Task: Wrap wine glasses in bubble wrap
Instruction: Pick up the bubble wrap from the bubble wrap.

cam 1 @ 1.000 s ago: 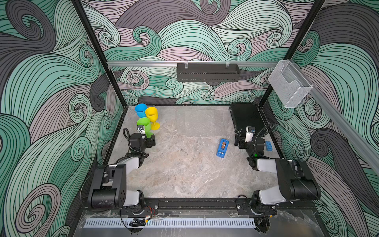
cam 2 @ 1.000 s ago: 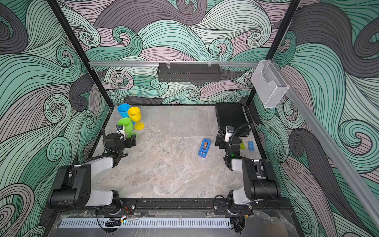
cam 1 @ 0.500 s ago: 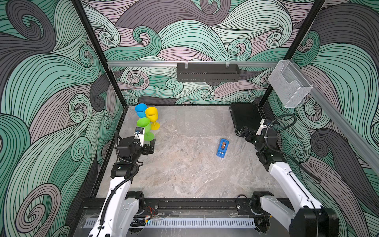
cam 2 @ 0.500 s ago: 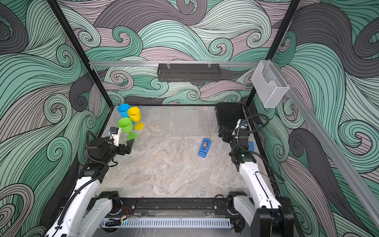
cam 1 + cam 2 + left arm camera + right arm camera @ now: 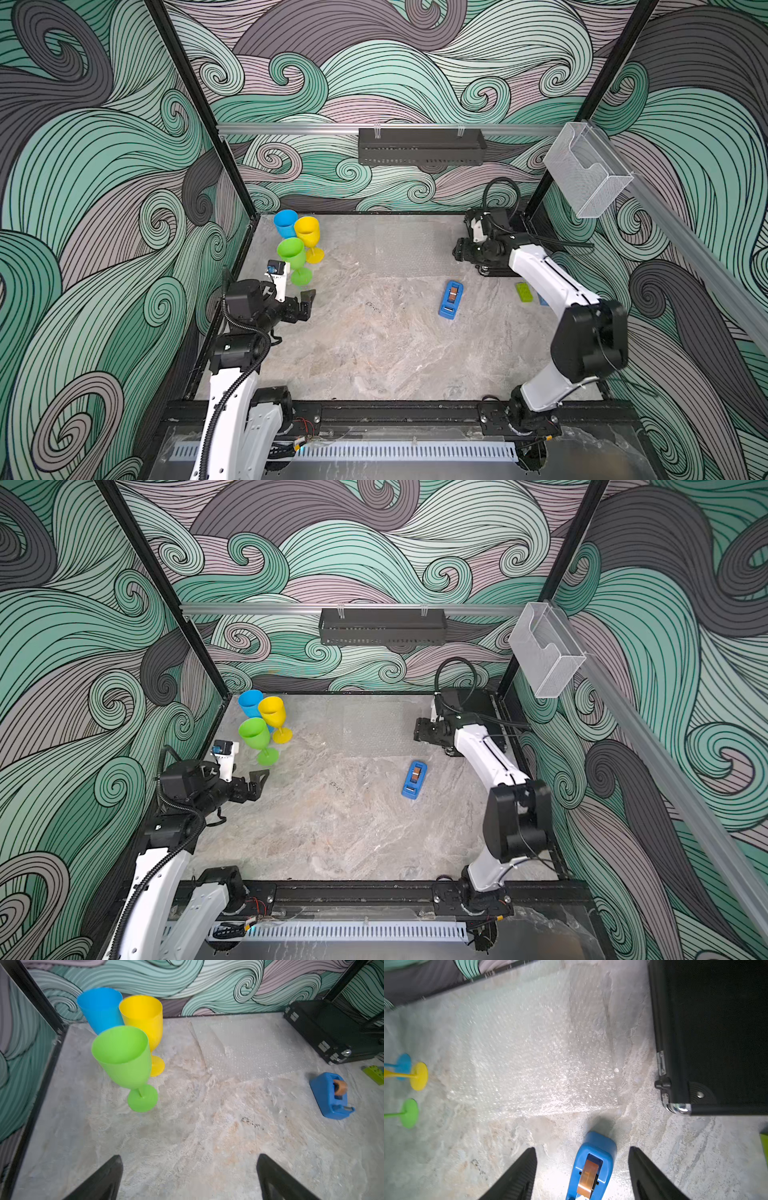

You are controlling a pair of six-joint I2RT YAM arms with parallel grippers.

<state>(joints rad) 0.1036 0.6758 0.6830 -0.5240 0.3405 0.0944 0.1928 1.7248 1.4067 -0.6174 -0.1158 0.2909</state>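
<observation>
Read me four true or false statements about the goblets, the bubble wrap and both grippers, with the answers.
1. The blue goblet, yellow goblet and green goblet all stand upright. True.
2. The bubble wrap is wrapped around the green goblet. False: it lies flat on the table, apart from all three.
3. The left gripper is open and empty. True.
4. The right gripper holds the tape dispenser. False: its fingers are apart and empty; the tape dispenser lies on the table.

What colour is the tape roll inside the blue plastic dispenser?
Translucent amber-brown. The tape roll sits in the blue plastic tape dispenser, clearest in the right wrist view.
</observation>
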